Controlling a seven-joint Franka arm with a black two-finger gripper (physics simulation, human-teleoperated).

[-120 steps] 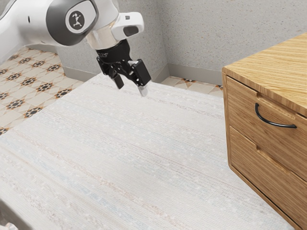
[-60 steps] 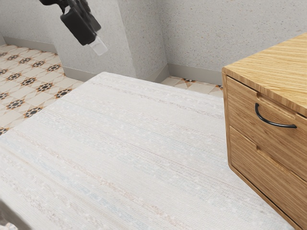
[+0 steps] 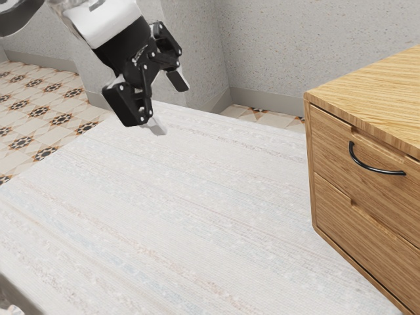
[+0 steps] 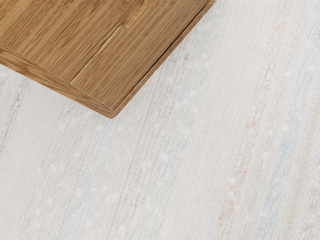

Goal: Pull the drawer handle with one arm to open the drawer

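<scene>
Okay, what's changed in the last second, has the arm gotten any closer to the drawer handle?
Not really. The gripper swung up toward the exterior view's upper left, then came back down over the table, turned to a new angle, fingers open and holding nothing. It is far from the handle. The drawer and cabinet stayed as they were.

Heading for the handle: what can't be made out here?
Exterior view: the light wooden two-drawer cabinet runs off the right edge, cutting short the lower drawer's front.
Exterior view: the gap behind the black curved metal handle is too small to judge.
Wrist view: the cabinet is cut by the frame edge; which face is unclear.
</scene>
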